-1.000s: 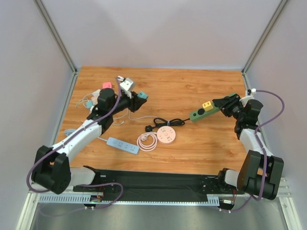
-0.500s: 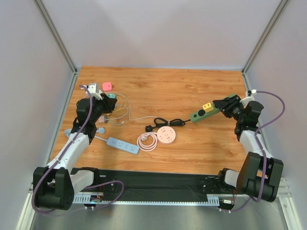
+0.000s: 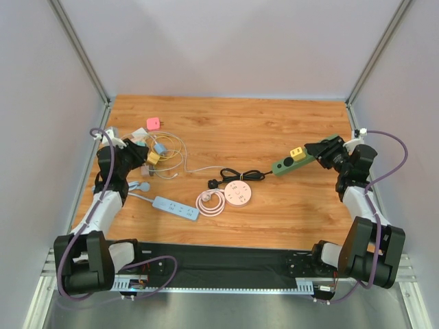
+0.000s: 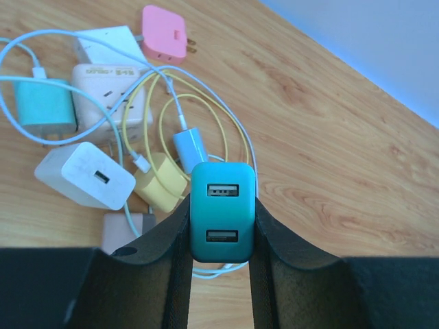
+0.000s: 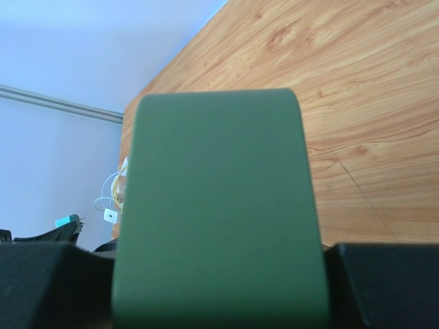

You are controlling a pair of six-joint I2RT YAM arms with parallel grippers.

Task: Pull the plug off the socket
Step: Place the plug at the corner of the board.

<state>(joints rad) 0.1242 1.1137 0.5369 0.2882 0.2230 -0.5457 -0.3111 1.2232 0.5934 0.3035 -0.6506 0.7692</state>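
Note:
A teal two-port plug (image 4: 221, 205) sits clamped between the black fingers (image 4: 168, 267) of my left gripper (image 4: 221, 229), just above a pile of chargers at the table's left side. In the top view that left gripper (image 3: 139, 159) is drawn back near the left wall. The socket is a green power strip (image 3: 289, 162); my right gripper (image 3: 319, 151) is shut on its right end and holds it tilted above the table. A yellow plug (image 3: 296, 151) is seated in it. The strip's green body (image 5: 216, 205) fills the right wrist view.
The charger pile holds a pink charger (image 4: 164, 41), a white cube (image 4: 86, 177), a beige adapter (image 4: 113, 92) and tangled yellow and white cables. A light blue strip (image 3: 175, 208), a round pink socket (image 3: 239, 194) and a black cord (image 3: 236, 175) lie mid-table.
My left arm has swung back and leftward from mid-table, carrying the teal plug over the charger pile. The right arm and green socket have stayed put.

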